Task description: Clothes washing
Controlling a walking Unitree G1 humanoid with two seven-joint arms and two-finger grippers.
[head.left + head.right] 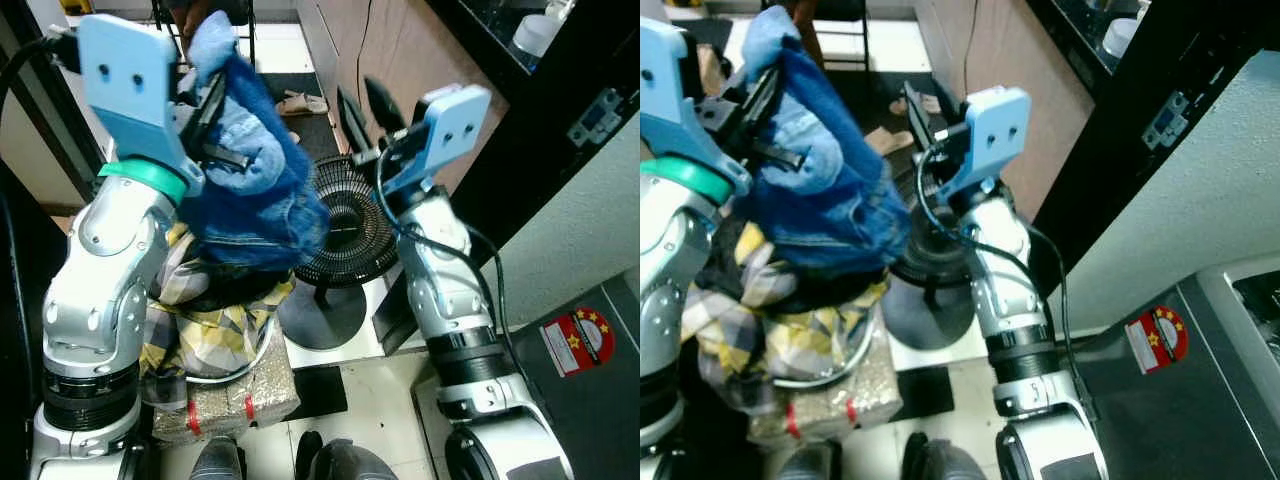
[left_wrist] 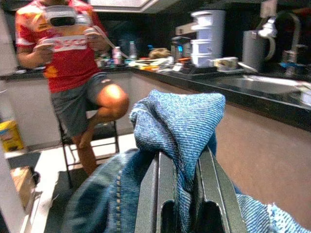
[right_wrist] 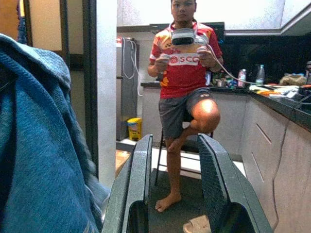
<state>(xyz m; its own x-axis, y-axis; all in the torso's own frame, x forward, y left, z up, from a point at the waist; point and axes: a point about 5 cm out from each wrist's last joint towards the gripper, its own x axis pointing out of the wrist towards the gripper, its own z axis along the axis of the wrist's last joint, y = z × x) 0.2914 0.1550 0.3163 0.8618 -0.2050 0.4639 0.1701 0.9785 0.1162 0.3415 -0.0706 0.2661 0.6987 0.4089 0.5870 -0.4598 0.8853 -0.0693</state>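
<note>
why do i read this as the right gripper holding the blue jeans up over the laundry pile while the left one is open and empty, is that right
Not quite: the grippers are swapped. The left gripper is shut on the blue jeans, lifted over the laundry pile, as the left wrist view shows. The right gripper is the open, empty one.

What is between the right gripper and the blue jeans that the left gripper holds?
Nothing visible. The right gripper is open and empty, and the jeans hang right beside it. The left gripper has its fingers shut on the denim.
</note>
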